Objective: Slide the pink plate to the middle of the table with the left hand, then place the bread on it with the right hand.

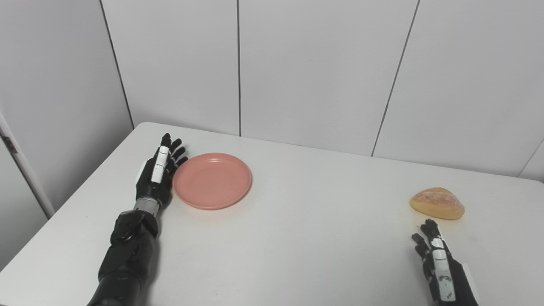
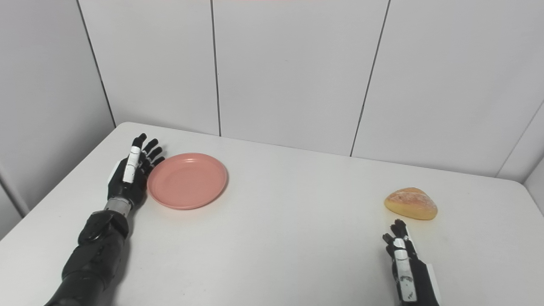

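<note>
The pink plate point(image 1: 212, 180) lies on the left part of the white table point(image 1: 306, 221), with nothing on it. My left hand point(image 1: 158, 172) stands open, edge-on, right against the plate's left rim, fingers straight and pointing away from me. A golden bread roll point(image 1: 437, 203) rests at the right side of the table. Just in front of the bread, my right hand point(image 1: 437, 259) is open with straight fingers, holding nothing and a short gap short of the roll.
White wall panels point(image 1: 297, 72) close off the table's far edge. The table's left edge point(image 1: 85, 178) runs close beside my left arm.
</note>
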You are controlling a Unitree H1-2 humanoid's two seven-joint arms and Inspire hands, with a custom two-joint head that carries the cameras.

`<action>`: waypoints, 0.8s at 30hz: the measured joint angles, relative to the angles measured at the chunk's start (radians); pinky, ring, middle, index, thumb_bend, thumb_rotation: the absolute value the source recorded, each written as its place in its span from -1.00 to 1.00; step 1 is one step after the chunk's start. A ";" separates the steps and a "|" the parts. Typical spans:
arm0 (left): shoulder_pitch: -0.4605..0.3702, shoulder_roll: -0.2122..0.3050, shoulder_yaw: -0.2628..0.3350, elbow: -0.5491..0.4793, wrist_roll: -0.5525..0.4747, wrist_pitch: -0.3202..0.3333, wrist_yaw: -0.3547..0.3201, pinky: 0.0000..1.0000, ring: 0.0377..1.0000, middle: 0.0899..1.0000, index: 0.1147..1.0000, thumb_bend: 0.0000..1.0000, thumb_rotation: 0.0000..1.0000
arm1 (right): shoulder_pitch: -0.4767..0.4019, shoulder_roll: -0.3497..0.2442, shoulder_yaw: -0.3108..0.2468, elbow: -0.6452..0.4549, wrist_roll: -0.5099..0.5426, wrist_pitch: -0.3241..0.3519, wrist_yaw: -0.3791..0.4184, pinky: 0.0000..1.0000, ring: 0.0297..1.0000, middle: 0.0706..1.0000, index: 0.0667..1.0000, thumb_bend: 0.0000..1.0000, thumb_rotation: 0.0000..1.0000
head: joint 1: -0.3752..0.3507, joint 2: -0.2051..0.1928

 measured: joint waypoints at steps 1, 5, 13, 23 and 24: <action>0.001 -0.005 -0.005 -0.005 0.004 0.003 0.000 0.76 0.81 0.85 1.00 0.78 0.51 | 0.000 0.001 0.001 -0.002 0.000 0.003 -0.002 0.95 0.85 0.92 0.91 0.57 0.86 | -0.002 0.000; 0.004 -0.009 -0.021 -0.015 0.019 0.009 0.000 0.73 0.80 0.85 1.00 0.76 0.51 | 0.001 0.005 0.003 -0.010 -0.001 0.014 -0.004 0.95 0.86 0.93 0.92 0.57 0.87 | -0.005 0.002; 0.019 -0.040 -0.061 -0.064 0.030 0.026 -0.005 0.76 0.82 0.88 0.99 0.75 0.49 | 0.003 0.005 0.007 -0.020 -0.010 0.027 -0.007 0.94 0.84 0.92 0.92 0.56 0.89 | -0.011 0.002; 0.025 -0.083 -0.109 -0.107 0.062 0.067 0.001 0.69 0.83 0.88 0.99 0.82 0.47 | 0.003 0.014 0.010 -0.027 -0.011 0.038 -0.015 0.94 0.80 0.90 0.90 0.58 0.85 | -0.017 0.008; 0.024 -0.086 -0.110 -0.107 0.062 0.067 0.000 0.71 0.83 0.88 1.00 0.81 0.45 | 0.003 0.014 0.010 -0.027 -0.011 0.038 -0.015 0.95 0.81 0.90 0.90 0.60 0.85 | -0.018 0.008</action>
